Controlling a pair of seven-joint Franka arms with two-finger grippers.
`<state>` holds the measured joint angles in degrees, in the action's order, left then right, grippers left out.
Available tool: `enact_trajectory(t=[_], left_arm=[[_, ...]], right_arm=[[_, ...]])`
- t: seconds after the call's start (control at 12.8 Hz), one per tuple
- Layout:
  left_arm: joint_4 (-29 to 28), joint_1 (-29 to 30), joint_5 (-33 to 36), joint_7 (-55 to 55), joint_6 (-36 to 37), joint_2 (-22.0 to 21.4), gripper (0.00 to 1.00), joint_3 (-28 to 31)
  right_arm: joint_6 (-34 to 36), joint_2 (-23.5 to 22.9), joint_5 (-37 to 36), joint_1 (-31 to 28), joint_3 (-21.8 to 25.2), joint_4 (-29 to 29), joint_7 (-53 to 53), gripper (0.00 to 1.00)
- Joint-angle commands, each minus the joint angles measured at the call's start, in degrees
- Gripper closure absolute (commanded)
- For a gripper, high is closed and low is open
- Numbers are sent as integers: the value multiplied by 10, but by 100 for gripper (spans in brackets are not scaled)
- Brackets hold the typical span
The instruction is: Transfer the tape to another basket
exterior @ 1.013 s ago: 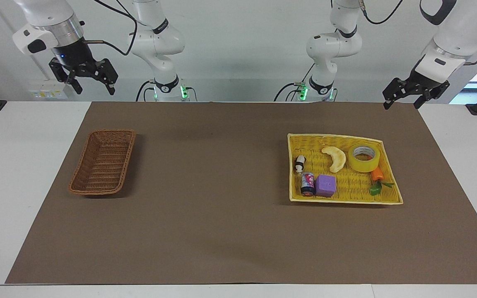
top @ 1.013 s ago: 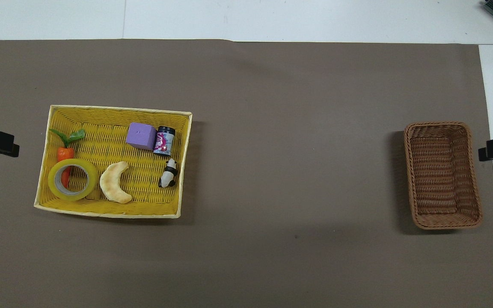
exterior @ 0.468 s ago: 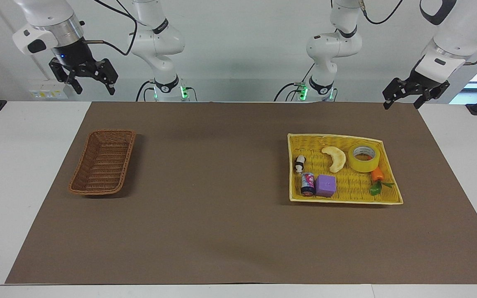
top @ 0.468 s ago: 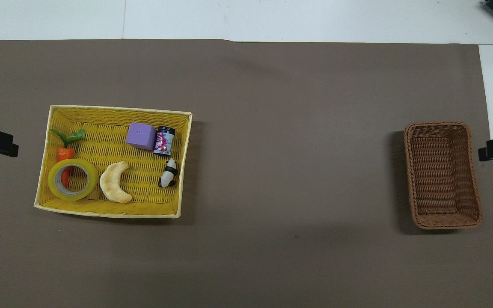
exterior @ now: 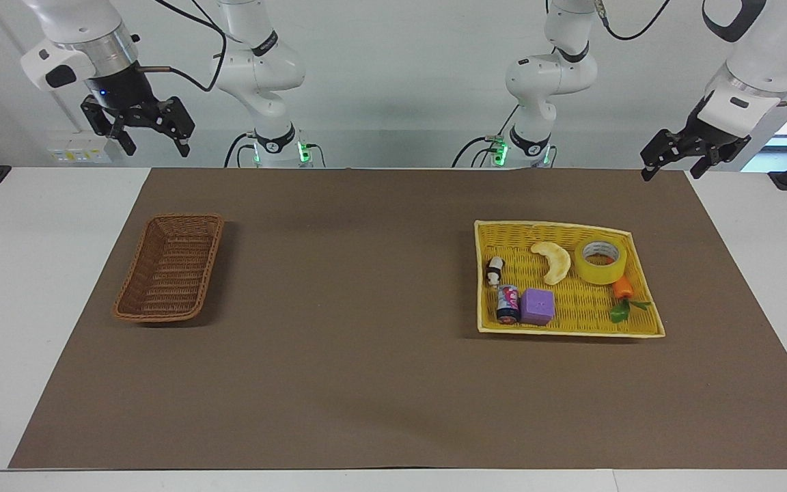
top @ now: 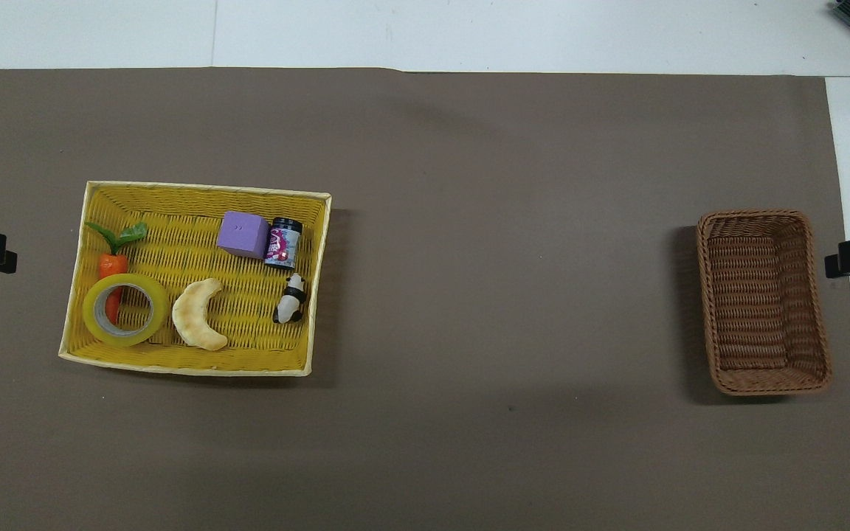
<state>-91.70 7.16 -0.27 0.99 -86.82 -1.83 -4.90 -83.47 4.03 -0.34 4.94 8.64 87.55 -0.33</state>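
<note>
Both arms raised: left gripper [exterior: 673, 161] & right gripper [exterior: 152, 137] spread, empty.

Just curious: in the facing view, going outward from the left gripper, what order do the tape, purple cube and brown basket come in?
From the left gripper:
1. Tape, in the yellow tray, closest below it.
2. Purple cube, same tray.
3. Brown basket, at the right arm's end.

Tape [exterior: 600, 261]: yellow roll, whitish core. Basket [exterior: 169, 267]: brown wicker weave. Tray [exterior: 574, 329]: bright yellow weave, paler cream rim. Pastry [exterior: 553, 261]: pale tan crescent. Cube [exterior: 537, 307]: purple. Toy carrot [exterior: 622, 289]: orange, green leaves. Panda figure [exterior: 494, 270]: black and white. Small can [exterior: 507, 305]: dark ends, pink-and-white label. Mat [exterior: 366, 355]: plain brown. Tabletop [exterior: 31, 225]: white.
</note>
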Motion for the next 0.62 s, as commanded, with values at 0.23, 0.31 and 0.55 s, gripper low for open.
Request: enact_trajectory(t=[0.23, 0.31, 0.55], left_arm=[[-181, 30, -3, 44, -158, -49, 0, -2], [-202, 31, -2, 56, -184, -49, 0, -2], [-258, 36, 1, 57, -243, -47, 1, -2]], right_arm=[[3, 5, 11, -3, 0, 4, -9, 0], [2, 5, 12, -3, 0, 4, -9, 0], [2, 5, 12, -3, 0, 4, -9, 0]])
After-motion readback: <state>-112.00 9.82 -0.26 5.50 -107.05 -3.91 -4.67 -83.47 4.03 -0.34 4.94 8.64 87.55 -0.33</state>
